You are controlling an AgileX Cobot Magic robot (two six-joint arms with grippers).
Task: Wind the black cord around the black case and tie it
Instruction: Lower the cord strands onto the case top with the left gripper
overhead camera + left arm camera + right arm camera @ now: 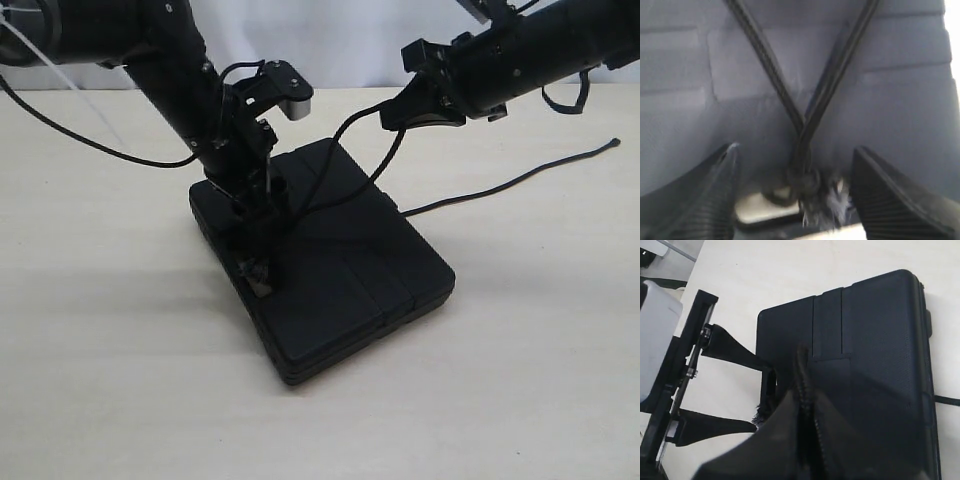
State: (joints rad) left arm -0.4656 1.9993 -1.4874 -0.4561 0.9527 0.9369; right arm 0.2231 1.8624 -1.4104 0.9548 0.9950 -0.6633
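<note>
Down at the near-left edge of the black case point(350, 270), the left gripper point(257, 262) hangs with jaws spread wide. It straddles the frayed knot point(807, 185) of the black cord point(765, 55) and grips nothing. Two strands cross the case's top and meet at that knot. Up on the right, the right gripper point(392, 113) is clenched on the cord. To cinch well, I'd say, pull low and steady away from the knot, so the case doesn't tip or slide. Bare table point(120, 380) lies all round. The cord's free end trails off right, a possible snag.
</note>
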